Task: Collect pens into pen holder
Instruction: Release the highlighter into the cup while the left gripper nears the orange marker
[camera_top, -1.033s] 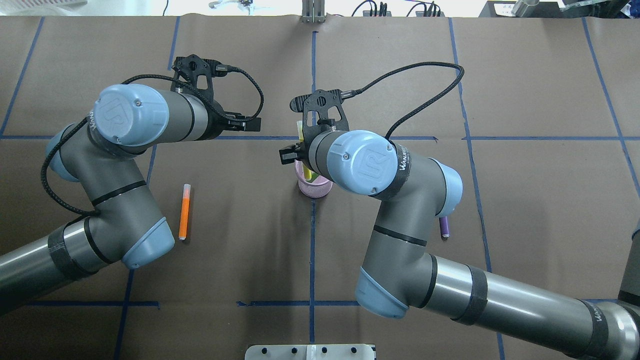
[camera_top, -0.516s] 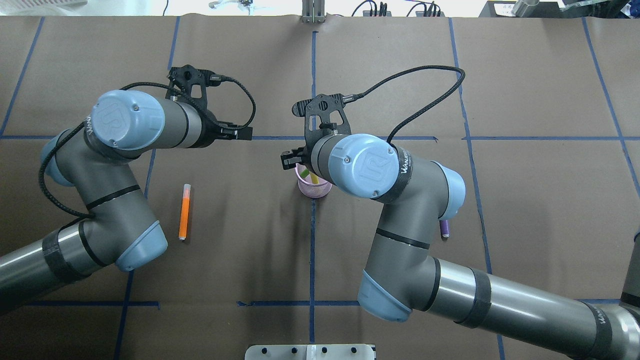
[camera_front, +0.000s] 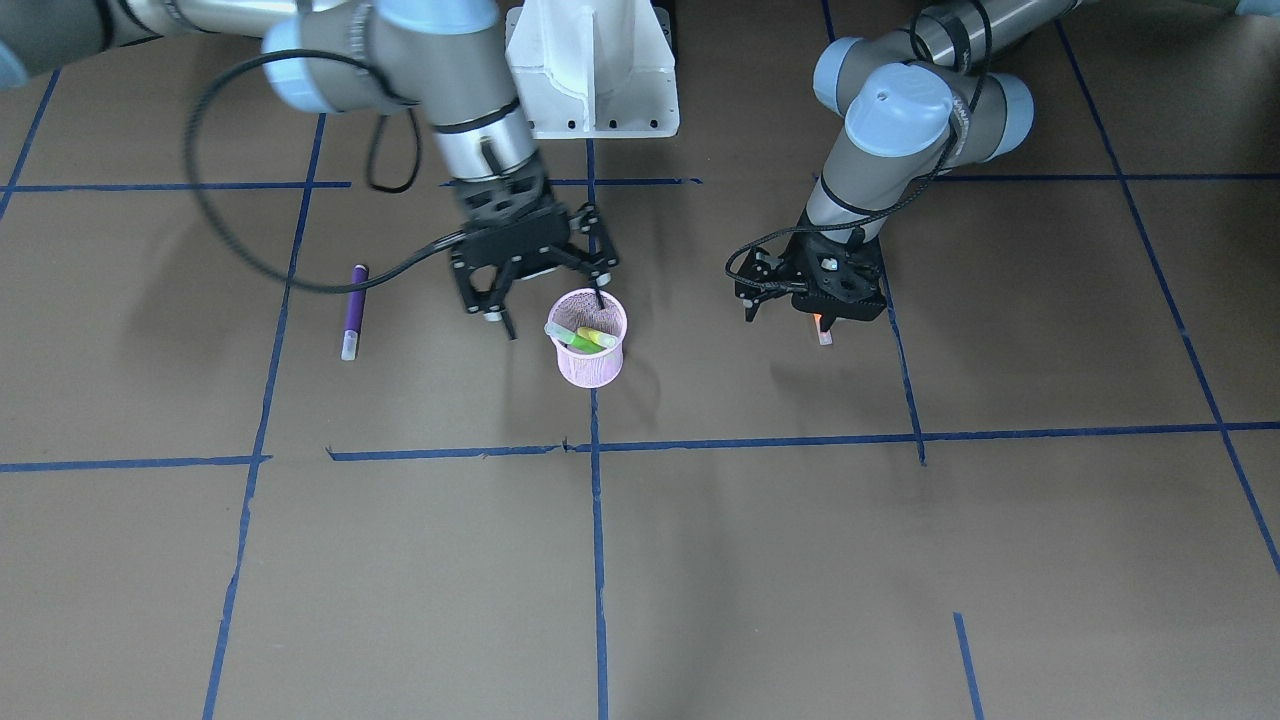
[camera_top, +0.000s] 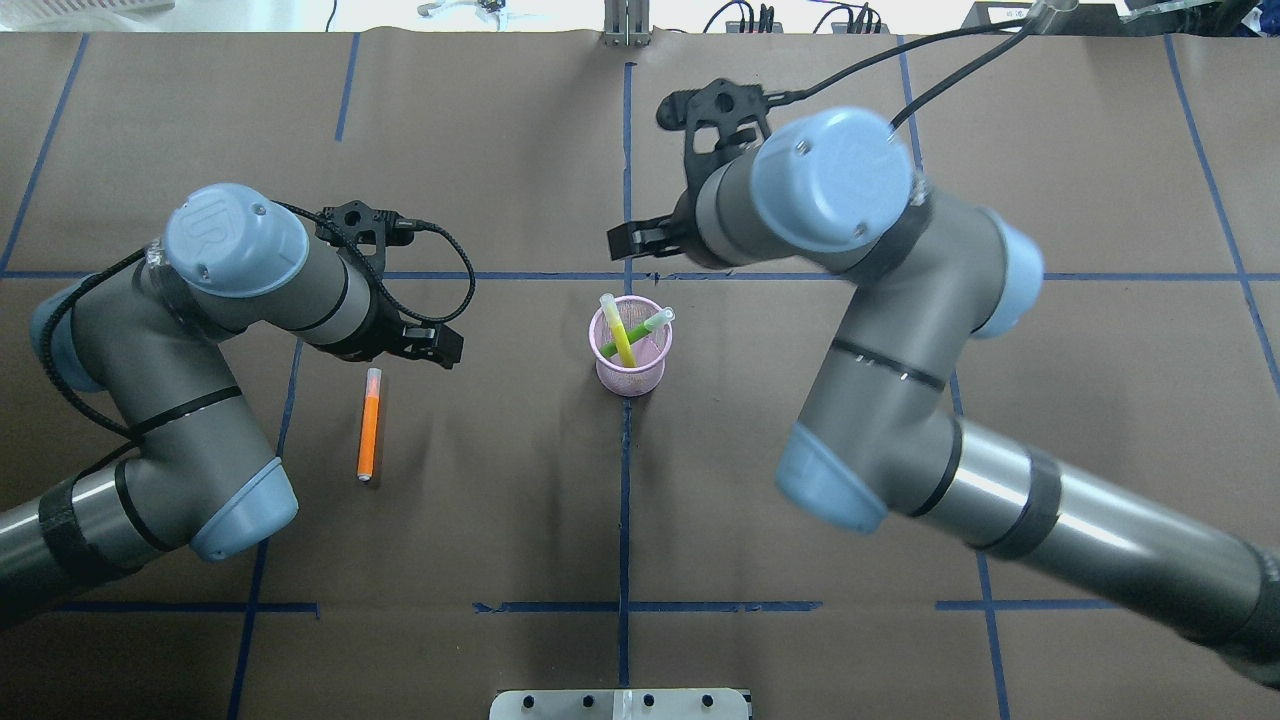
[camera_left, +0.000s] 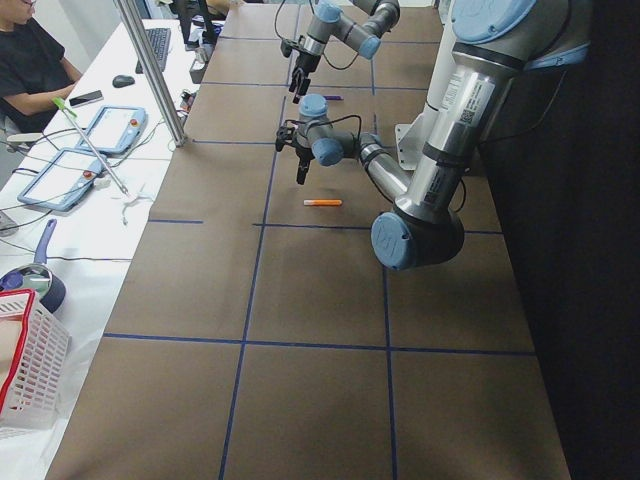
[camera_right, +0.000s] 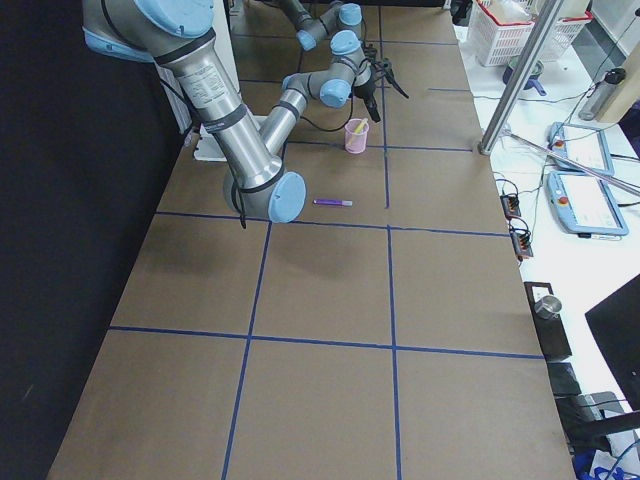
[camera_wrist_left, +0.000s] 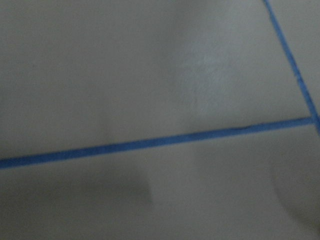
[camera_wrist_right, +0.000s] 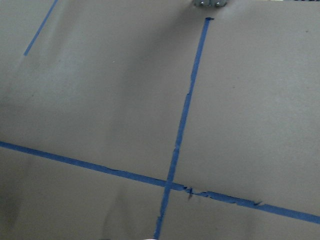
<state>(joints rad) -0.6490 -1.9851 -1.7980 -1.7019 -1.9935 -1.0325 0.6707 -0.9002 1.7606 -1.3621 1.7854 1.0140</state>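
2 pens seen in: yellow pen (camera_top: 617, 330) & green pen (camera_top: 652, 324) are stood in pen holder (camera_top: 630, 380), mid-tabletop. Not yet collected: orange pen (camera_top: 369, 425) nr left end, purple pen (camera_front: 352, 310) nr right end. Left gripper (camera_front: 790, 310) is hung over orange pen, jaws spread; right gripper (camera_front: 553, 312) is released, empty.

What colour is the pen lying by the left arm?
The slim marker pen is orange, pale-capped; clearest in overhead exterior.
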